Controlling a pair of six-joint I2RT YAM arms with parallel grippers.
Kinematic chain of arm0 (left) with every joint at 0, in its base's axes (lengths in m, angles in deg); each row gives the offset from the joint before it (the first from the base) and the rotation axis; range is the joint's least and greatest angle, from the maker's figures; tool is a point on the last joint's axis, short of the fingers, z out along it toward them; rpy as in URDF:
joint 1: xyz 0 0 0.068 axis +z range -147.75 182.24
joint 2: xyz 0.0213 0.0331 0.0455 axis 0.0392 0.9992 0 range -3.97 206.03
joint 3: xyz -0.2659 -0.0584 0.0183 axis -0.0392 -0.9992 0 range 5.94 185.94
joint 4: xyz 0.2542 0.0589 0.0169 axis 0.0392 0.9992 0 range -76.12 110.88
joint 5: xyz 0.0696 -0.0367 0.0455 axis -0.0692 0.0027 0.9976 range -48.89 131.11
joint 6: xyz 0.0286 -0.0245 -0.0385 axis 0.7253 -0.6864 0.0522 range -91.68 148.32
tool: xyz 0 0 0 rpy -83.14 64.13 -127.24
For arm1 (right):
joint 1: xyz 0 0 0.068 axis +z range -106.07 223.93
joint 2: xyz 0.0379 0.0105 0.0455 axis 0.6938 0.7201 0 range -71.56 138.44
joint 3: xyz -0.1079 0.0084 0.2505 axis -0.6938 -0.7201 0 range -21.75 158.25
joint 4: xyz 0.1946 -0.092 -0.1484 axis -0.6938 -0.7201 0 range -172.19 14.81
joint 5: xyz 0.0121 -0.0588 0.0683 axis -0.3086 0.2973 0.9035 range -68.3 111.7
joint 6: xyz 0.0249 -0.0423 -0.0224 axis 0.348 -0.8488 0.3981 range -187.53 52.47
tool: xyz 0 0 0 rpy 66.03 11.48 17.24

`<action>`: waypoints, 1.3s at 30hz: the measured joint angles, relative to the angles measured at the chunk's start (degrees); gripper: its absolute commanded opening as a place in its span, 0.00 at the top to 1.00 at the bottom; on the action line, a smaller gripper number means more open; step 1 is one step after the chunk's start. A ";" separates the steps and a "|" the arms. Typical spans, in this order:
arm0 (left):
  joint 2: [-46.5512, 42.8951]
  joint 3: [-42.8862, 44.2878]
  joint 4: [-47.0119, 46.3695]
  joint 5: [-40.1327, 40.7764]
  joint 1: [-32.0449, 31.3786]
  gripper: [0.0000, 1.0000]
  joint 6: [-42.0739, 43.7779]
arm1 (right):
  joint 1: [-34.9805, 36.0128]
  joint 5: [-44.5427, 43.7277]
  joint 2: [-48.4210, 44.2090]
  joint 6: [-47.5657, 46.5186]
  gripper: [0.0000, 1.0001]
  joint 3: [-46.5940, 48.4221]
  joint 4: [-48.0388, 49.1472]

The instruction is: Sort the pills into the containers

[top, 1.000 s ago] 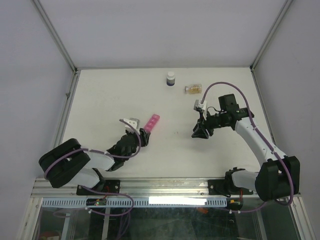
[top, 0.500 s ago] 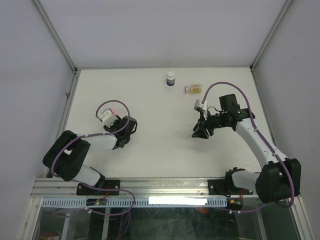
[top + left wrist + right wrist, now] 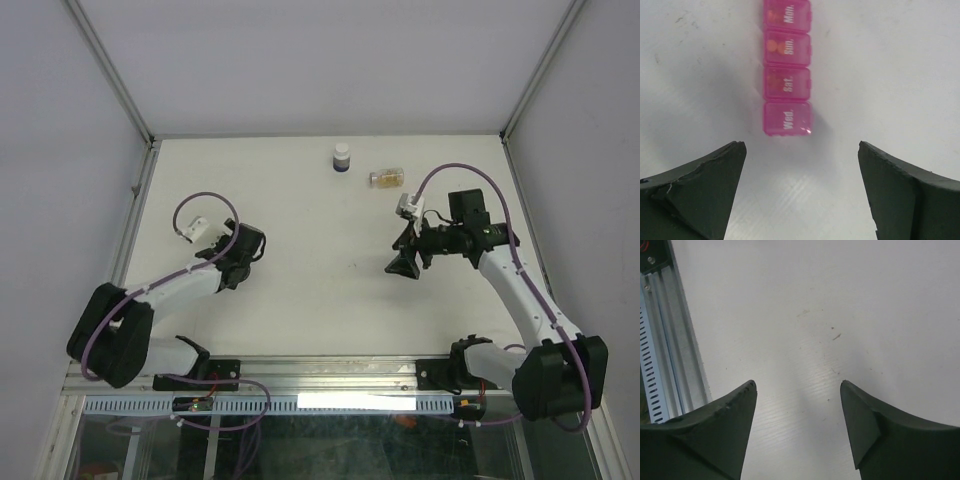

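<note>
The left tool [image 3: 801, 146], jaws spread wide and empty, sits just short of the pink pill organiser [image 3: 787, 70] lying flat on the bench [image 3: 900, 75]. The right tool [image 3: 797, 385], parted and empty, hangs well apart. The organiser looks light, rigid and slick: pinch across its narrow sides.

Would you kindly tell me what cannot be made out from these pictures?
Left wrist view: the pink organiser runs off the top edge; its compartment count is unknown.
Top view: the organiser is hidden under the left arm.
Top view: the clear bottle is too small to show its contents.
</note>
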 measured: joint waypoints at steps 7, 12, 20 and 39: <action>-20.48 0.09 0.44 -9.07 -0.52 0.01 10.91 | -2.54 -6.29 -5.40 7.89 0.02 0.11 5.20; -30.71 3.41 -1.81 -21.57 -0.52 0.01 27.47 | -3.21 -14.64 -7.21 16.22 0.01 3.15 8.39; -34.10 16.68 -5.03 -42.07 -0.52 0.01 40.59 | -3.50 -21.79 -10.62 28.63 0.01 14.14 10.47; -34.77 21.59 -8.63 -59.80 -0.52 0.01 42.95 | -3.69 -28.35 -20.96 40.76 0.01 19.23 7.67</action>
